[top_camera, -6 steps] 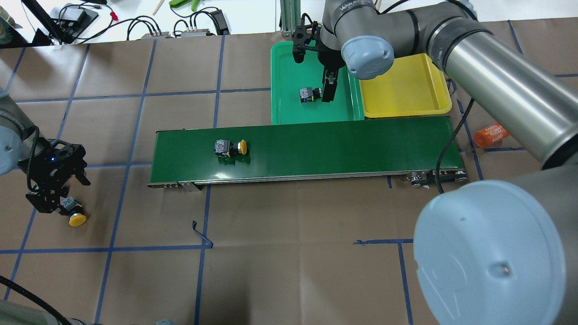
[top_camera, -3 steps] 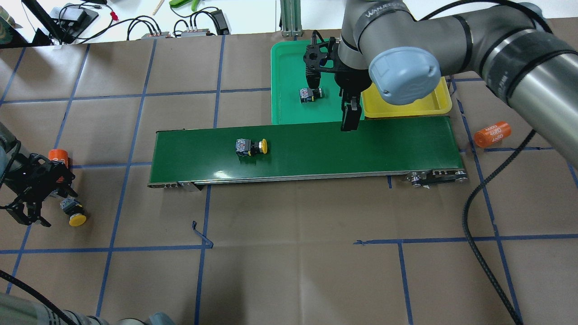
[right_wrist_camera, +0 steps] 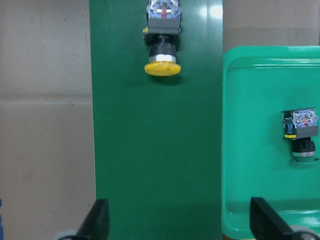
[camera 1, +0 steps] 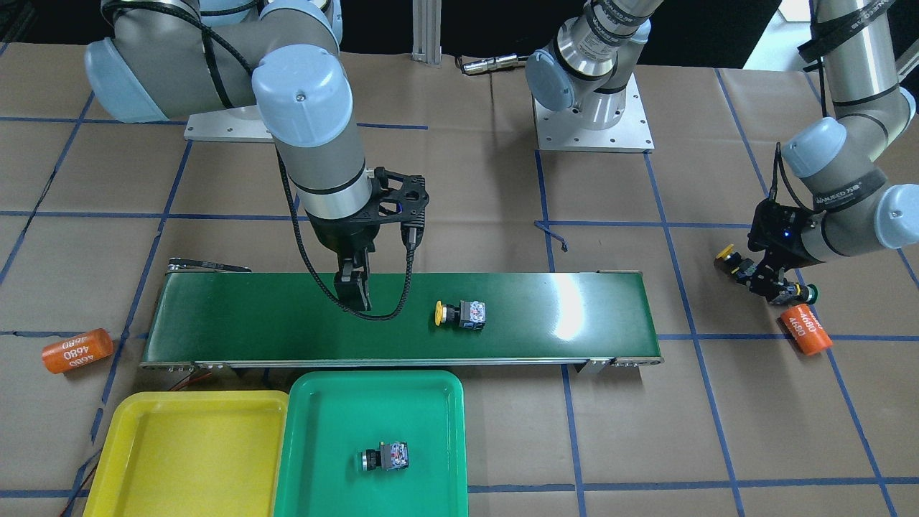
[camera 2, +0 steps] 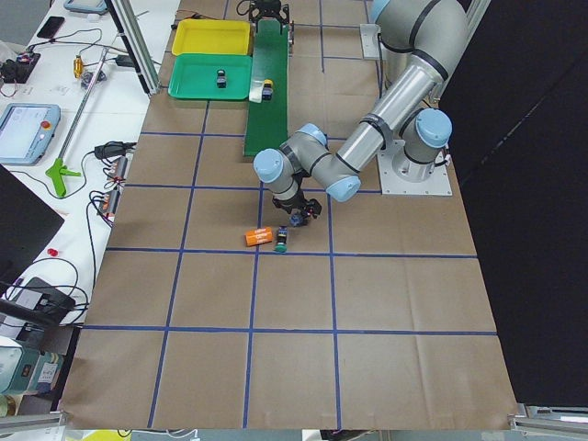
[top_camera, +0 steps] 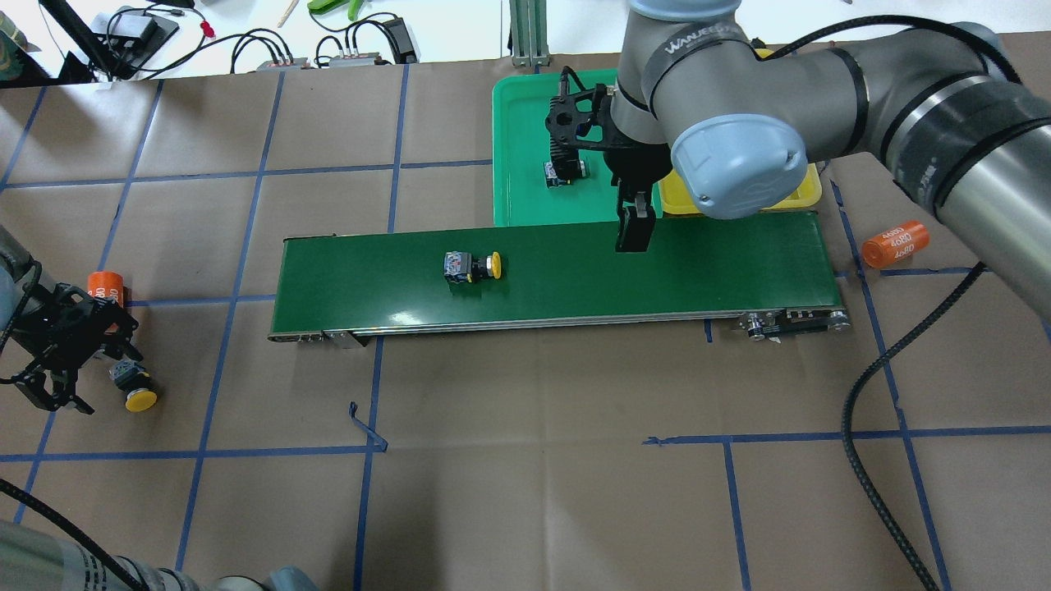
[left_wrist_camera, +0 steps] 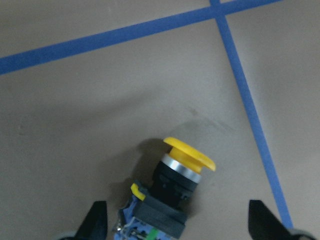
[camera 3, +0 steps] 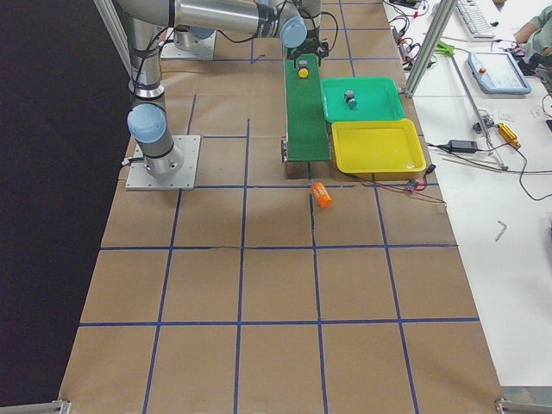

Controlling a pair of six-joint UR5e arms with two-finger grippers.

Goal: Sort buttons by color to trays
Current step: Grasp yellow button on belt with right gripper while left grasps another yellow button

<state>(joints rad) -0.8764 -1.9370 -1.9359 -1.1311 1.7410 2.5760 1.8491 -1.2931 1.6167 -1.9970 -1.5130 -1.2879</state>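
While the right gripper (top_camera: 634, 238) hangs wide open and empty above the conveyor belt (top_camera: 722, 267), I'd set its fingers (right_wrist_camera: 99, 221) astride the blocky body of the yellow button (top_camera: 470, 267), not its cap.

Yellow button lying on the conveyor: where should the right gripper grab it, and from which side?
Grip the yellow button by its blocky dark body, from straight above, jaws across the belt. It lies on its side on the conveyor belt, flat body sides facing the belt's edges; the round cap would likely slip.
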